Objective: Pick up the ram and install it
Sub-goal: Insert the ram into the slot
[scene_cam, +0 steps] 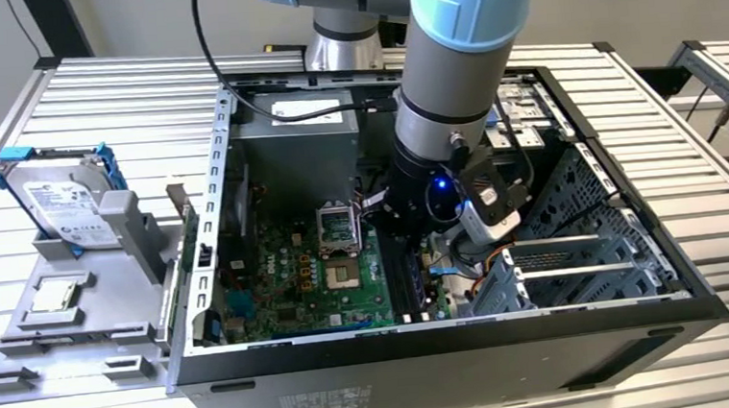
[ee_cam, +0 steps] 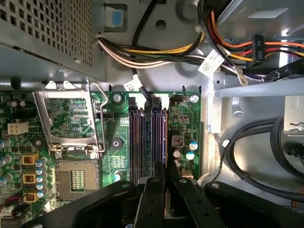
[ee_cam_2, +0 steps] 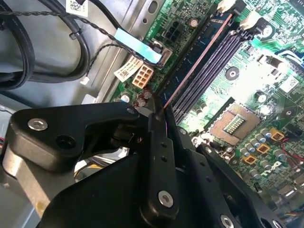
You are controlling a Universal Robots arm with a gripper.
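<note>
going across the exterior view from its left: hard drive (scene_cam: 68,211) and a small square chip (scene_cam: 58,296) parked on the grey holder (scene_cam: 41,354), then the open pc case (scene_cam: 478,350) with the motherboard (scene_cam: 296,288), then the arm reaching down inside.

biggest risk imo: the stick meets the slots (ee_cam: 147,137) a bit skewed, doesn't seat, and bends or binds (end latches (ee_cam_2: 251,21) could also be in the way, can't tell).

the gripper (ee_cam_2: 159,116) is clamped on the ram (ee_cam_2: 199,59), which runs out from between the fingers along the slots, edge down over one of them.
</note>
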